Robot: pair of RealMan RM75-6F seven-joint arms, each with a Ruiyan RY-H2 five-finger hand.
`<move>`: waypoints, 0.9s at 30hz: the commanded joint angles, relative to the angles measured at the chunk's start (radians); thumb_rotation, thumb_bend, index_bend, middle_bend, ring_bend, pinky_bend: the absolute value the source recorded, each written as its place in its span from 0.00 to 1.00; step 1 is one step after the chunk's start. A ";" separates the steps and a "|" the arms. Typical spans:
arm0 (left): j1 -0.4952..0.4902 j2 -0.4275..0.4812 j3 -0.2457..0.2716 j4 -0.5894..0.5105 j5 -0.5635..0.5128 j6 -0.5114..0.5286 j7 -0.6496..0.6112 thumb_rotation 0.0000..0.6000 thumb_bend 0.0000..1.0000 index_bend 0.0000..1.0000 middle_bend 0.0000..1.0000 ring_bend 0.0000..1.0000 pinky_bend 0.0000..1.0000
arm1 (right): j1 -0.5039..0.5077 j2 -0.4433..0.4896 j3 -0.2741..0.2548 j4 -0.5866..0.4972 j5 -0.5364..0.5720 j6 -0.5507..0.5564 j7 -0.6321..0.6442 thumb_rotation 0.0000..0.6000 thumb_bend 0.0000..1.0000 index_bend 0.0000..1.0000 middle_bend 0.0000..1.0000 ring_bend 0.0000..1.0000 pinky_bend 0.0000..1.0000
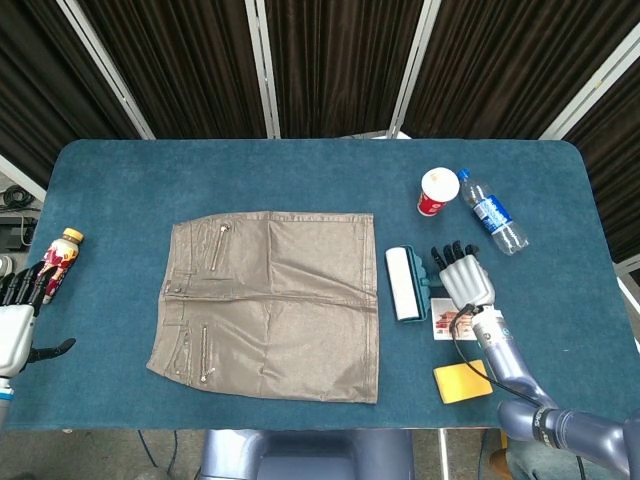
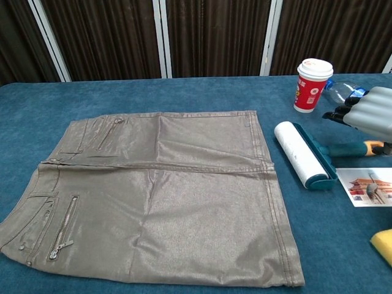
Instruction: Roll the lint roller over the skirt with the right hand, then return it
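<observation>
A shiny brown skirt [image 1: 272,295] [image 2: 162,193] lies flat in the middle of the blue table. To its right, off the fabric, the lint roller [image 1: 405,283] [image 2: 298,153] rests on the table, white roll with a teal frame and handle [image 2: 352,149]. My right hand [image 1: 463,279] [image 2: 367,114] hovers over the handle with its fingers spread, holding nothing. My left hand [image 1: 16,322] shows only in the head view, at the table's left edge, fingers apart and empty.
A red paper cup [image 1: 438,191] [image 2: 312,84] and a water bottle [image 1: 493,224] sit at the back right. A picture card [image 1: 463,318] [image 2: 369,187] and a yellow sponge [image 1: 463,381] lie near the right forearm. A drink bottle [image 1: 59,262] lies at the left edge.
</observation>
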 commanded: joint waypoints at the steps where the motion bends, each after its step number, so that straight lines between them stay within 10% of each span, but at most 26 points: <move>1: -0.001 0.005 0.003 0.000 -0.003 -0.011 -0.015 1.00 0.00 0.00 0.00 0.00 0.00 | -0.022 0.026 0.006 -0.034 -0.027 0.041 0.045 1.00 0.00 0.00 0.05 0.01 0.18; 19: 0.050 0.028 0.036 -0.009 0.137 0.109 -0.057 1.00 0.00 0.00 0.00 0.00 0.00 | -0.340 0.224 -0.034 -0.144 -0.316 0.433 0.819 1.00 0.00 0.00 0.00 0.00 0.00; 27: 0.062 0.037 0.038 -0.018 0.148 0.128 -0.053 1.00 0.00 0.00 0.00 0.00 0.00 | -0.415 0.223 -0.043 -0.107 -0.361 0.492 0.905 1.00 0.00 0.00 0.00 0.00 0.00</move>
